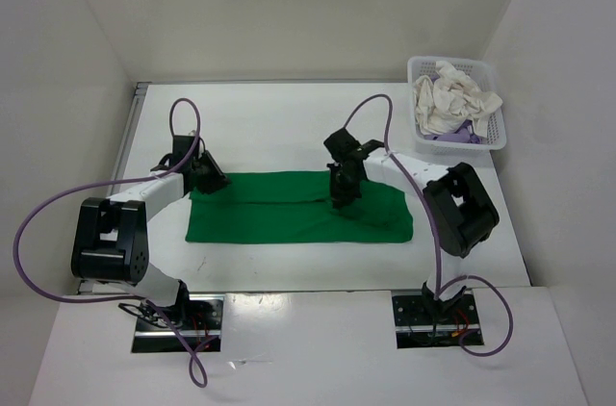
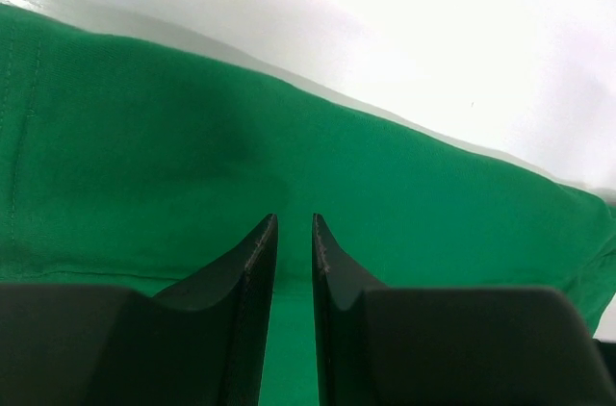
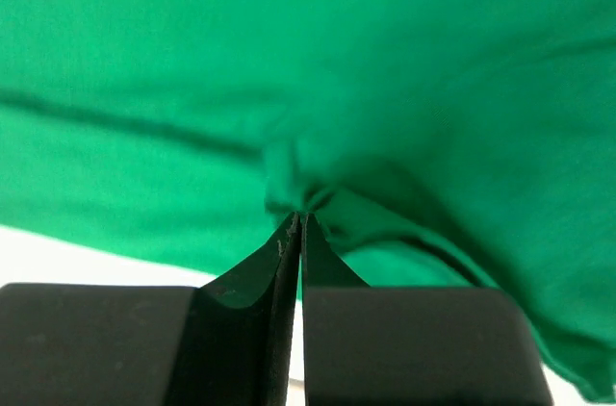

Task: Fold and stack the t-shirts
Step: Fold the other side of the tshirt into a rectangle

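Observation:
A bright green t-shirt [image 1: 298,214] lies on the white table as a long folded strip. My right gripper [image 1: 343,196] stands over its middle, shut on a puckered pinch of the green cloth [image 3: 385,60], which bunches at the fingertips of the right gripper [image 3: 300,216]. My left gripper [image 1: 207,178] sits at the strip's far left corner. In the left wrist view the left gripper [image 2: 294,218] has its jaws a narrow gap apart over flat green cloth [image 2: 192,137], with nothing clamped. A white-cream t-shirt [image 1: 452,98] is crumpled on a light purple one [image 1: 460,137] in the basket.
A white plastic lattice basket [image 1: 416,66] stands at the back right corner of the table. White walls close in the table at the left, back and right. Purple cables loop from both arms above the table.

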You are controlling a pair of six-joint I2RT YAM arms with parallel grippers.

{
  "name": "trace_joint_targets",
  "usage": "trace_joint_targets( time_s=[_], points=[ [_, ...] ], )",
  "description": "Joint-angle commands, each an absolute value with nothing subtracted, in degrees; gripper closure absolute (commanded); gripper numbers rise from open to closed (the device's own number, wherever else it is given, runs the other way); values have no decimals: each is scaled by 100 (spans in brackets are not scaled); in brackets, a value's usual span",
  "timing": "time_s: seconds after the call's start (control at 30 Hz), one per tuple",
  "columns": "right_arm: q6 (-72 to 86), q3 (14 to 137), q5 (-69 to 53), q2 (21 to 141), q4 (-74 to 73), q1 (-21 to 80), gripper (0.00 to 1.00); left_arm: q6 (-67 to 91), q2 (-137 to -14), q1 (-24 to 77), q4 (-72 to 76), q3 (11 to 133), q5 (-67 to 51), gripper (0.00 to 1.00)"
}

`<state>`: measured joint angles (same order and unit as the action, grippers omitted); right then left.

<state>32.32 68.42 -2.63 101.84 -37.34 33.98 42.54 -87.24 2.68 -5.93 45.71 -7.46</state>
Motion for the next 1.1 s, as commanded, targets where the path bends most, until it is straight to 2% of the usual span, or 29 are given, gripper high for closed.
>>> trace_joint_targets(
  time_s=[0.0,0.13,0.23,0.27,0.37,0.47,0.57,0.7,1.07],
  points=[
    [3234,6724,-755,9800,-4078,3725,95,4359,-8684,264,-431,4614,-861,72],
    [3541,6557,-1290,9590,-4078,3832,78,4359,-8684,264,-431,4676,-861,72],
    [3490,6792,-1362,9422,-4261,3832,70,4359,-8684,264,-431,4807,-861,72],
    [3350,6933,-1032,9361,-4411,3832,68,4359,-8684,264,-483,4808,-861,72],
    [3165,7145,-730,9229,-4614,3464,70,4359,-8684,264,-483,4869,-914,72],
    [3225,6874,-729,9229,-4264,3042,85,4359,-8684,316,-483,4869,-976,72],
    [3479,6478,-685,9333,-3815,2988,91,4359,-8745,457,-483,4992,-1028,72],
    [3673,6188,-896,9519,-3489,3163,94,4359,-8798,580,-483,4992,-1028,71],
    [3902,5599,-1063,9519,-3190,3445,94,4359,-9026,756,-369,5009,-1142,69]
  ],
)
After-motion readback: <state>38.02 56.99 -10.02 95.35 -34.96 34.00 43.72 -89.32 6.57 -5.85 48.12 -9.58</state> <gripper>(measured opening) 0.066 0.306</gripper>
